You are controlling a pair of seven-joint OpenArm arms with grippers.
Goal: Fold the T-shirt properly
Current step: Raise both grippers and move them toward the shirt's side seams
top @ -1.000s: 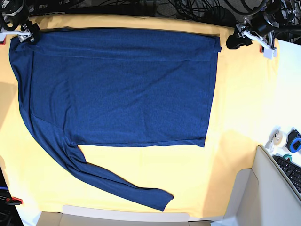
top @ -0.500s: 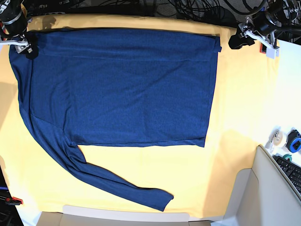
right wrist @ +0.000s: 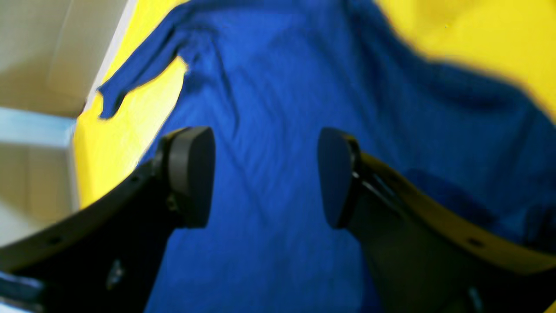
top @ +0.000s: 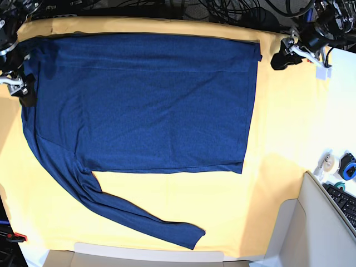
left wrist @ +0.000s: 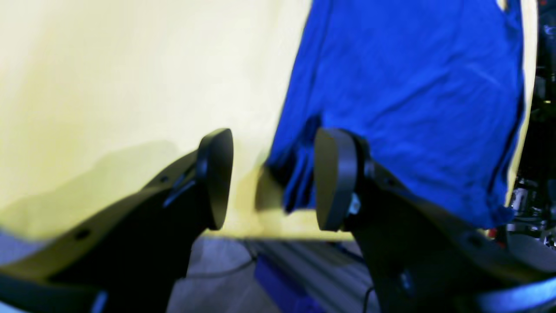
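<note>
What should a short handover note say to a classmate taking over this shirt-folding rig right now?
Left end effector: open, empty, over the yellow cloth just off the T-shirt's far corner.
Right end effector: open, empty, above the shirt at its other end.
T-shirt: flat on the cloth, far long edge already folded over; one sleeve trails loose toward the near edge.
Left to do: fold in that sleeve, then the remaining folds.

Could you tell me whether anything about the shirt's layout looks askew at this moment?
Yes: on the T-shirt, one long sleeve trails diagonally across the yellow cloth, unfolded, while the body lies flat and roughly rectangular.
</note>
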